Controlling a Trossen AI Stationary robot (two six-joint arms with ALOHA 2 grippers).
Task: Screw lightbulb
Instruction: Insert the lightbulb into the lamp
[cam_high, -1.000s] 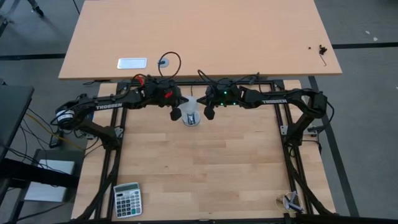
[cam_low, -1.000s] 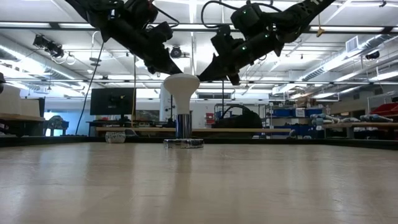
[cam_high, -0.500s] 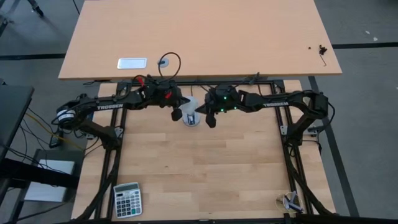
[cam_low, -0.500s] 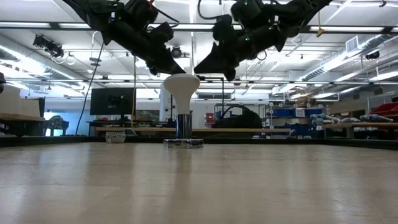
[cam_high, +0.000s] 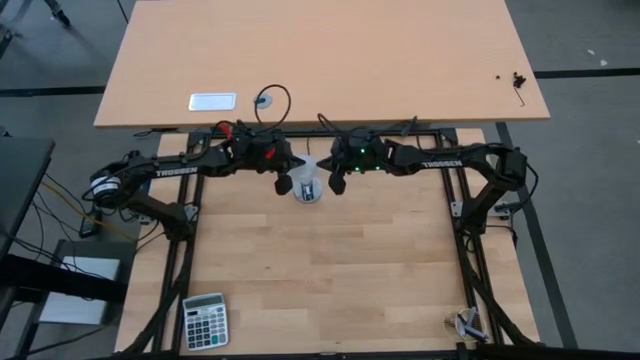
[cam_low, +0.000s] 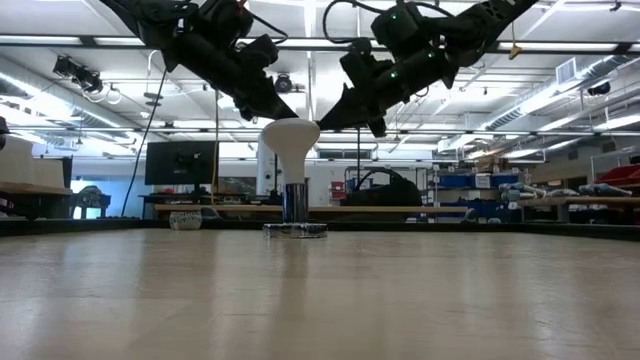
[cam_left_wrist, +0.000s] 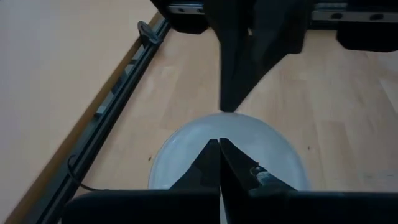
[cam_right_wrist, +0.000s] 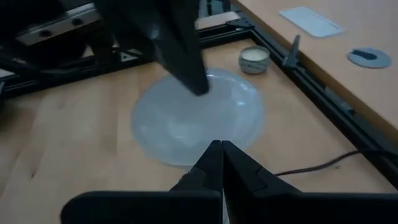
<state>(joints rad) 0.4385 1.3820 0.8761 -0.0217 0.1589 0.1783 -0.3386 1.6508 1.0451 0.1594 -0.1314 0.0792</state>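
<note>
The white lightbulb (cam_low: 291, 140) stands upright, dome face up. Its narrow base sits in the round socket (cam_low: 295, 230) on the wooden table. In the high view its dome (cam_high: 307, 178) lies between the two arms. My left gripper (cam_low: 288, 115) is shut, its tips over the dome's left part. My right gripper (cam_low: 324, 127) is shut at the dome's right edge. Each wrist view shows the dome (cam_left_wrist: 186, 155) (cam_right_wrist: 196, 115) just beyond that arm's own shut fingers, with the other gripper on its far side. My left gripper slants down from the table's left, its shut fingertips (cam_low: 283, 110) at the top of the dome's left part (cam_low: 280, 125). Whether they touch it I cannot tell. My right gripper slants down from the table's right, its shut fingertips (cam_low: 330, 122) at the dome's right rim (cam_low: 316, 131). Whether they touch it I cannot tell.
A calculator (cam_high: 205, 320) lies at the near left corner. A small round tin (cam_right_wrist: 254, 58) sits by the far frame rail (cam_right_wrist: 311, 81), and a black cord (cam_right_wrist: 323, 162) runs from the socket to that rail. A second table (cam_high: 320, 60) stands beyond. The near half of the table is bare wood.
My right gripper rose a little and swung over the dome toward the left arm. It then came back down to the dome's right edge. The bulb has stayed upright in the socket, and both grippers have stayed shut.
</note>
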